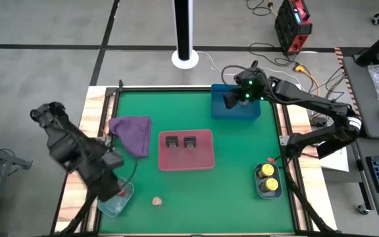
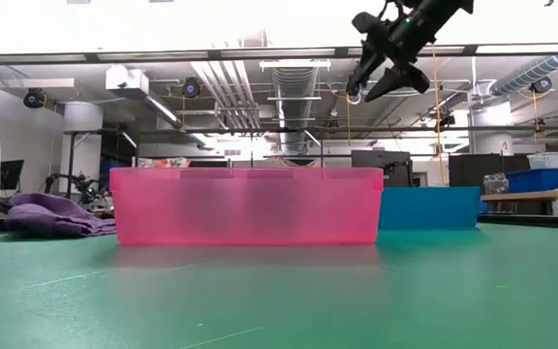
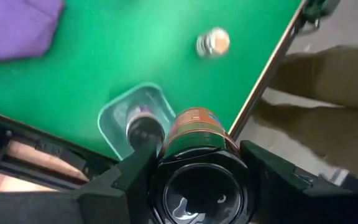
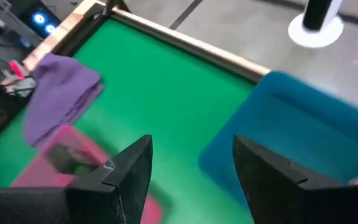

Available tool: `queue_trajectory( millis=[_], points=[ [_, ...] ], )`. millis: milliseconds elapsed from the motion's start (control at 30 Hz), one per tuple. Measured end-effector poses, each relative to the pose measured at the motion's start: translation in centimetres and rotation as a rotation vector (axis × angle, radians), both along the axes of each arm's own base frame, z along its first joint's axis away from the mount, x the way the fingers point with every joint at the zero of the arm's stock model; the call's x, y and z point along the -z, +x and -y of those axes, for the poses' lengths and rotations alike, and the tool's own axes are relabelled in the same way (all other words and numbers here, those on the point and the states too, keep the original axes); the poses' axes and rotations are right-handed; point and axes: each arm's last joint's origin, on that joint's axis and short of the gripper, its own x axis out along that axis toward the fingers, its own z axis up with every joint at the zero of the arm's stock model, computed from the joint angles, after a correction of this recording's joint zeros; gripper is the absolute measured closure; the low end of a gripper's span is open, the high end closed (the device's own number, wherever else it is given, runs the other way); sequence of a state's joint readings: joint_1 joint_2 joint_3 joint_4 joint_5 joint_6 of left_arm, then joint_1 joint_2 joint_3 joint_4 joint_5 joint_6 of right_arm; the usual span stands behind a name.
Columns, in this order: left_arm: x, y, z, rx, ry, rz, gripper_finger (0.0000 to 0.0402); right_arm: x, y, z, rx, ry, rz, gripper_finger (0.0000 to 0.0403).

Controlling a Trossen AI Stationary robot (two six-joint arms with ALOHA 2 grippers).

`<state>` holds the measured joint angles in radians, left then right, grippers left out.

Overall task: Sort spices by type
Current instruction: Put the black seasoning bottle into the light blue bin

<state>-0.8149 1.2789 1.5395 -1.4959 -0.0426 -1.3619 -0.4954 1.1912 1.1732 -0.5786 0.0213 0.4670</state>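
Landmark: the red tray (image 1: pixel 186 158), centred on the green table (image 1: pixel 242 145).

Left gripper (image 3: pixel 199 165): positioned above the clear grey-blue tray (image 1: pixel 116 201), which sits at the table's near edge on the left-arm side of the red tray. Its fingers are clamped on a dark brownish shaker (image 3: pixel 197 180). A second dark shaker (image 3: pixel 143 127) already stands inside that tray.

Right gripper (image 4: pixel 191 168): raised over the blue tray (image 1: pixel 235 105), which lies beyond the red tray toward the far edge. Its fingers stand apart with nothing between them.

Remaining spices:
- Two black square tins (image 1: pixel 180 141) rest side by side inside the red tray.
- Two yellow-capped jars (image 1: pixel 267 178) stand in a small blue tray (image 1: pixel 268 194) on the right-arm side of the red tray.
- One pale tan round-topped jar (image 1: pixel 156 201) lies on the bare table, nearer than the red tray.

A purple cloth (image 1: pixel 133 133) lies just beside the red tray on the left-arm side.
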Motion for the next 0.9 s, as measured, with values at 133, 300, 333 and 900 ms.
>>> queue_trajectory(
  millis=[133, 300, 333, 900],
  points=[
    [0.6, -1.8, 2.3, 0.055, 0.018, -0.016, 0.0215, -0.4, 0.4, -2.0, 0.007, 0.076, 0.055, 0.0193],
    [1.2, -4.0, 4.7, 0.109, 0.049, -0.008, 0.0215, -1.5, 1.1, -4.8, 0.010, 0.091, 0.107, 0.0193],
    [1.3, -4.3, 5.0, 0.117, 0.050, -0.013, 0.0215, -1.8, 1.2, -5.3, 0.008, 0.090, 0.119, 0.0193],
    [3.4, -5.5, 7.6, 0.150, 0.138, -0.009, 0.0215, -5.6, 1.8, -10.5, 0.004, 0.048, 0.203, 0.0193]
  ],
)
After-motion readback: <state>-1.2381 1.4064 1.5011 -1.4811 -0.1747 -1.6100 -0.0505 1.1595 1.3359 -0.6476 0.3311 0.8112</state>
